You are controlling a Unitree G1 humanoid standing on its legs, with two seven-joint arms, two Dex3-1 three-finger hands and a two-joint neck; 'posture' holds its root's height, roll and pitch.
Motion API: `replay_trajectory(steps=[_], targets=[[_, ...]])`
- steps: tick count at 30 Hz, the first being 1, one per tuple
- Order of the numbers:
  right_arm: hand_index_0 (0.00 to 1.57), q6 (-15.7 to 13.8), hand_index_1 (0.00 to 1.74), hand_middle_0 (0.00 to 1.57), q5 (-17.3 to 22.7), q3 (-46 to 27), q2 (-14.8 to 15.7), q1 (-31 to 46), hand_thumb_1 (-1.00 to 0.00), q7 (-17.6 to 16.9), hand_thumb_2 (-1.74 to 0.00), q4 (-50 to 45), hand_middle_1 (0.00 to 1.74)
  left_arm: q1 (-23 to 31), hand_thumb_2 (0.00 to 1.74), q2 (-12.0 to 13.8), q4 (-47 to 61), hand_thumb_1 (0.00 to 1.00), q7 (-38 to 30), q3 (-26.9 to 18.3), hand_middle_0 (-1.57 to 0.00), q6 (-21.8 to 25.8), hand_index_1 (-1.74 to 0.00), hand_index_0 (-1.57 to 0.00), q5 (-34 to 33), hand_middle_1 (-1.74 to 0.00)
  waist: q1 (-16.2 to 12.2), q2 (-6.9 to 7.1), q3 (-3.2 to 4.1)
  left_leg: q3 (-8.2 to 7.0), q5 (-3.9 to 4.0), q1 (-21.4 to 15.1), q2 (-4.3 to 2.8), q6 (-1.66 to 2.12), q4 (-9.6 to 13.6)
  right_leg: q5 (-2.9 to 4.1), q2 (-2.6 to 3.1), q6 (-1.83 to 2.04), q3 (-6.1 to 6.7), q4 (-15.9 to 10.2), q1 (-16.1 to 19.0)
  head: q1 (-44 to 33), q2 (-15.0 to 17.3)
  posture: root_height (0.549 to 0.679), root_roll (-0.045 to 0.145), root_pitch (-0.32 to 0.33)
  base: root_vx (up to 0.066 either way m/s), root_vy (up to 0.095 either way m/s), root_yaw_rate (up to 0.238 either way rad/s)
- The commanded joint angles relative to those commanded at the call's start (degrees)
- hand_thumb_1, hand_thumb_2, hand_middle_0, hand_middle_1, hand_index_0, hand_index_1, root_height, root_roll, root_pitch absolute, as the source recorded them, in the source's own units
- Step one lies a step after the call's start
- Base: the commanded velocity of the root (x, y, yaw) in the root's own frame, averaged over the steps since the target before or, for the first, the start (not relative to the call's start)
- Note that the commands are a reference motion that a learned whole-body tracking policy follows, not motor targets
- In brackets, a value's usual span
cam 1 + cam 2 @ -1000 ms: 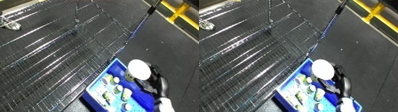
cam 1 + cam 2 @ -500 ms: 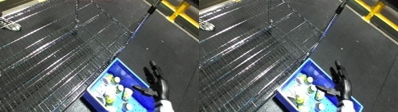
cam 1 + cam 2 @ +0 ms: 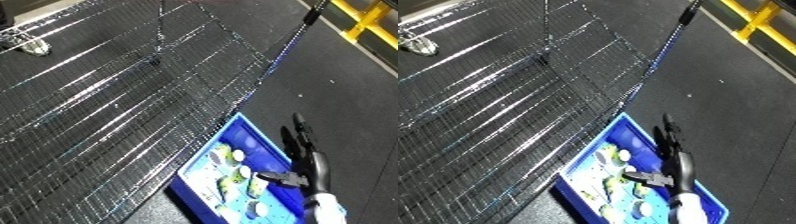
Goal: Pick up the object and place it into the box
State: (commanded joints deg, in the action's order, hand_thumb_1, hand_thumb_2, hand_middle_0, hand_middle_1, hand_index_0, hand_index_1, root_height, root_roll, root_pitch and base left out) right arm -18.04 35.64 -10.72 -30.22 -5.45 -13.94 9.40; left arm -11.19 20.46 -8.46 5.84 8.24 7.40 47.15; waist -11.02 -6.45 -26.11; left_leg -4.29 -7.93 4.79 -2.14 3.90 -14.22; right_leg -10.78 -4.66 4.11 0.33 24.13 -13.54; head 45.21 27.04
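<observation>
One hand only, the right hand (image 3: 302, 150), and in the left eye view it is spread wide above the blue bin (image 3: 250, 135): fingers (image 3: 298, 125) straight and pointing away up the picture, thumb (image 3: 282, 178) stuck out sideways over the bin's inside. It holds nothing. Its white and silver forearm (image 3: 322, 202) runs down to the lower edge, along the bin's right rim. Inside the bin lie small pale objects (image 3: 233, 156), yellow-green and white, under and just left of the thumb. Left of the bin stretches a big wire mesh rack (image 3: 115, 105), its edge touching the bin's left wall.

Right eye view now: same open hand, fingers apart, thumb over the objects. Beyond the bin, dark floor (image 3: 744, 95) and a yellow rail (image 3: 760, 22) at the top right.
</observation>
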Motion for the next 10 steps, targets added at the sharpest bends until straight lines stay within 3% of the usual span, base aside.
replay_trajectory(steps=[10], targets=[[0.0,2.2,0.0,0.0,-4.9,5.5,2.1,-3.7,0.0,0.9,0.0,-5.5,0.0,0.6,1.74,0.6,1.5,1.0,-0.5,-0.2,-1.57,-1.7,-1.74,-1.57,-1.0,-1.74,4.2,2.13,-0.22,2.75,0.54,1.0,0.32,-0.16,-0.4,-0.22,-0.09,-0.61,-1.87,0.1,1.2,-10.3,0.5,0.673,0.071,0.012,0.026,-0.062,0.165]])
